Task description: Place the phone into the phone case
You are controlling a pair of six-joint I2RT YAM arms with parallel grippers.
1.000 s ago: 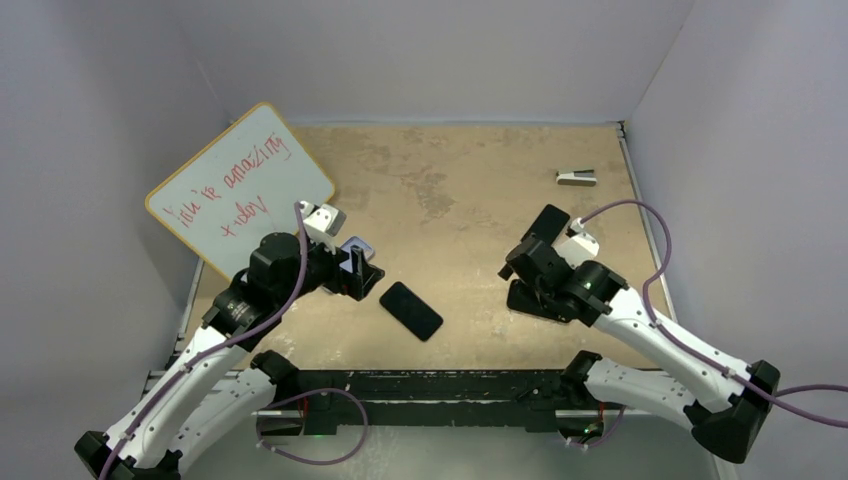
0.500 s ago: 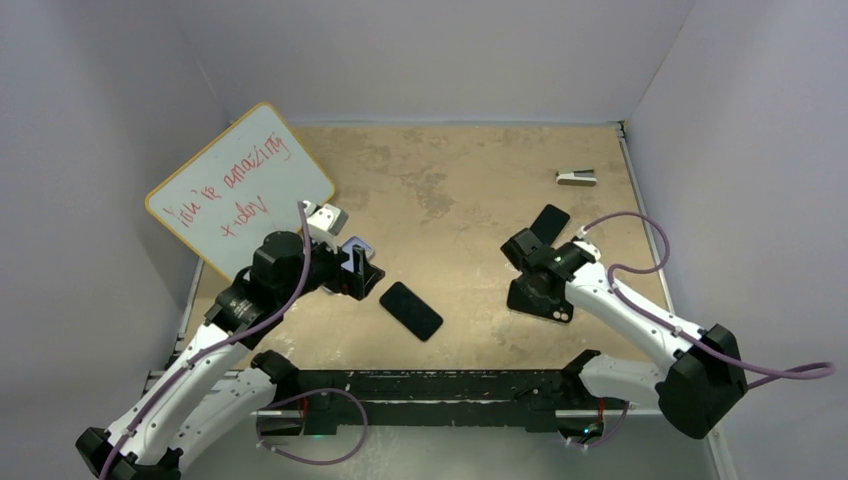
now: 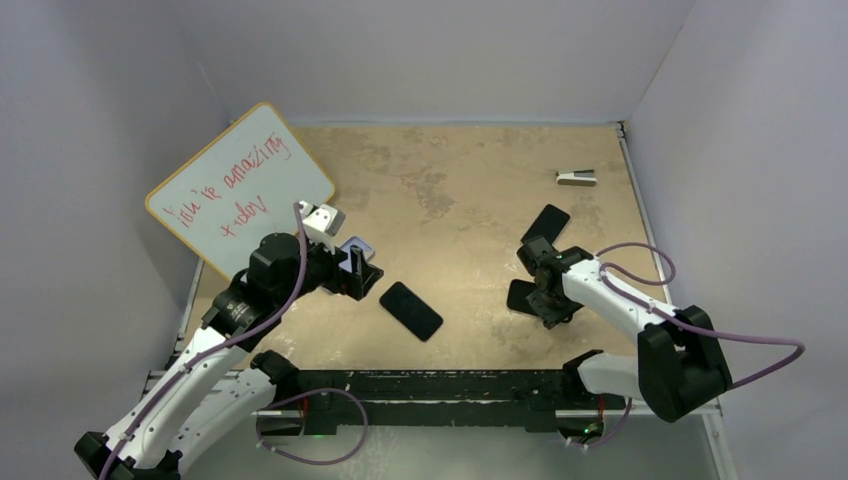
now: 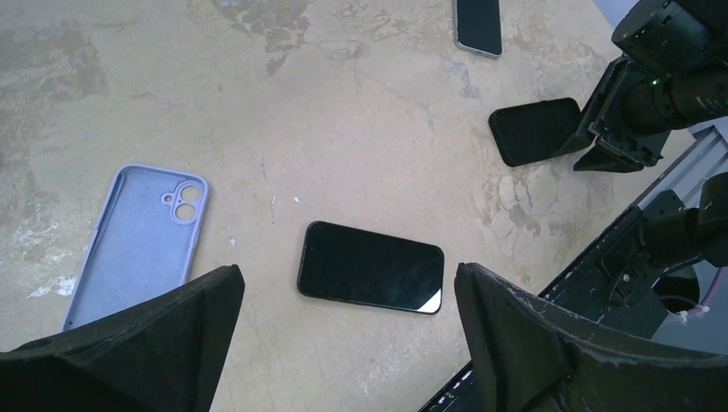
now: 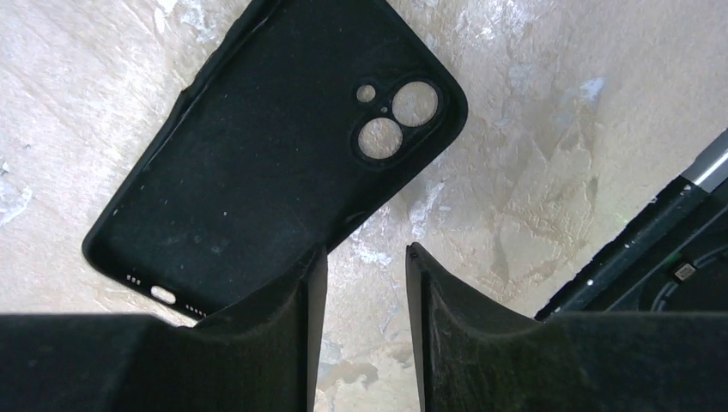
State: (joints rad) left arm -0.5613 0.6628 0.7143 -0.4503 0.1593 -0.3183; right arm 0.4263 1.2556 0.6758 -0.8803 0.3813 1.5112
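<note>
The phone (image 3: 410,310) (image 4: 371,267) lies flat and face up near the table's front, all dark and glossy. Just left of it lies the phone case (image 4: 137,245), pale lavender and hollow side up; in the top view only a sliver of it (image 3: 356,243) shows behind my left gripper. My left gripper (image 3: 365,272) (image 4: 348,270) hangs wide open above the table, with the phone showing between its fingers and untouched. My right gripper (image 3: 542,298) (image 5: 365,249) sits low at the right, its jaws narrowed, with bare table in the gap.
A black case (image 5: 283,163) (image 3: 520,296) lies hollow side up under my right gripper's left finger (image 5: 292,343). Another dark phone (image 3: 548,222) (image 4: 478,24) lies behind it. A whiteboard (image 3: 240,185) leans at the back left. A small grey stapler (image 3: 577,177) sits at the back right.
My right arm has drawn back toward the table's front and dropped lower beside the black case, and its jaws have narrowed from wide open. The left arm and the phone have not moved.
</note>
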